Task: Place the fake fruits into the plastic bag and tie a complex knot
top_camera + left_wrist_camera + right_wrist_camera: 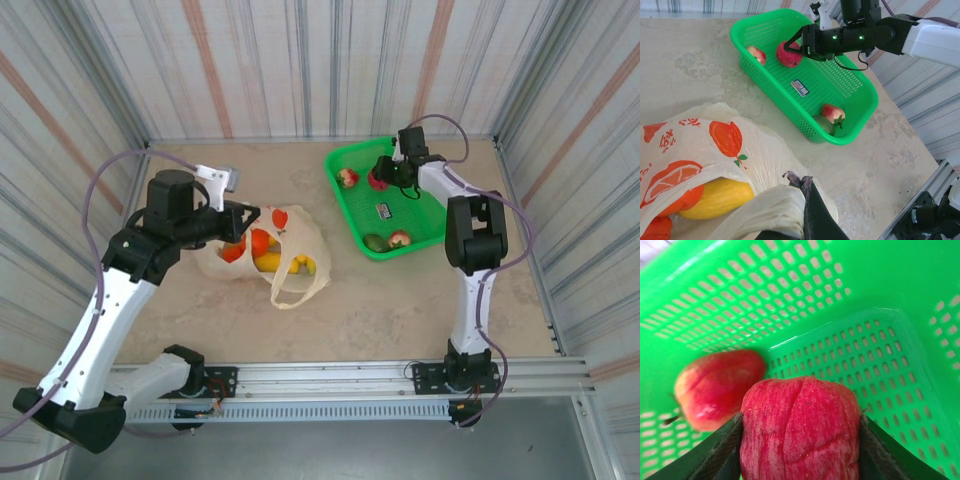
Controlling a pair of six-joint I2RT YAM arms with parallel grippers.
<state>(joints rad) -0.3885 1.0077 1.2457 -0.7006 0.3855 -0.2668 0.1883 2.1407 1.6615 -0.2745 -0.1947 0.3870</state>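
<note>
The cream plastic bag point(290, 250) lies left of centre with fake fruits inside: a yellow one point(715, 197) and orange ones point(687, 197). My left gripper point(801, 181) is shut on a bunched fold of the bag's point(760, 150) rim, holding its mouth up. In the green basket, a ribbed red fruit point(800, 430) sits between both fingers of my right gripper point(801, 440), which touch its sides. From across the table the same gripper point(792, 50) and the red fruit point(788, 55) appear at the basket's far end.
The green basket point(345, 215) stands at the back right. It also holds a red-green apple point(715, 387) beside the gripped fruit, plus a red fruit point(400, 238) and a green one point(375, 242) at its near end. One loose bag handle point(290, 295) lies toward the front.
</note>
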